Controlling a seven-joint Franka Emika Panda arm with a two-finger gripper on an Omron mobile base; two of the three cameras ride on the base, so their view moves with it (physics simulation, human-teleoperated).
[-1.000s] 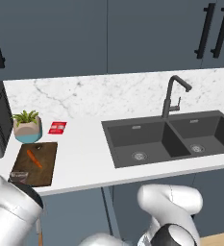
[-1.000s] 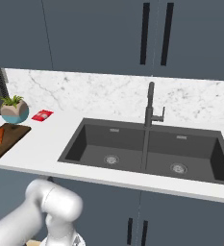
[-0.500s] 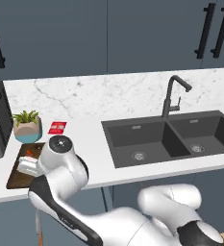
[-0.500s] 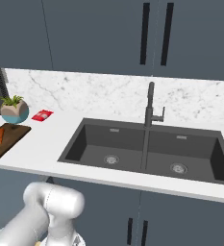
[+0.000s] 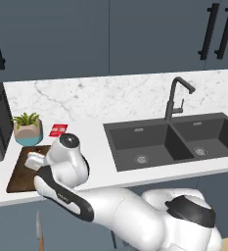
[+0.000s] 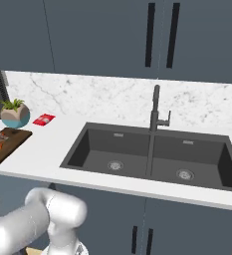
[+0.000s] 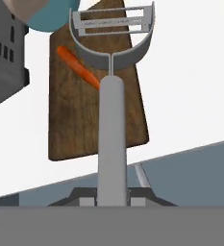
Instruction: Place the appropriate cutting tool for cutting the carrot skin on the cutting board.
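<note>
I am looking down the gripper (image 7: 112, 198) in the hand view, and its jaws are standing narrow, clamped on the handle of the peeler (image 7: 112, 96). The peeler's slim grey handle is running straight out from between the jaws, and its wide rounded head with the slotted blade is sitting at the far end, beyond the jaws.

Beyond and beneath the peeler's head I am seeing the cutting board (image 7: 75, 115), dark brown with visible grain, lying flat on the white counter (image 7: 185, 72). The carrot (image 7: 77, 67) is lying on the board, slanted, to the left of the peeler's handle as the jaws face it, with its thin end passing behind the handle just below the head. I cannot tell whether the peeler is touching the board or hanging above it.

Further out past the jaws, beyond the board's far end, a teal plant pot (image 7: 46, 14) is showing, and a dark grey appliance (image 7: 5, 53) is standing off to the left.

In the left base view I am seeing the arm's white wrist and hand reaching over the cutting board (image 5: 20, 174), with the potted plant (image 5: 27, 128) and a small red packet (image 5: 58, 130) just behind it, and the dark double sink (image 5: 176, 142) well off to the right.
</note>
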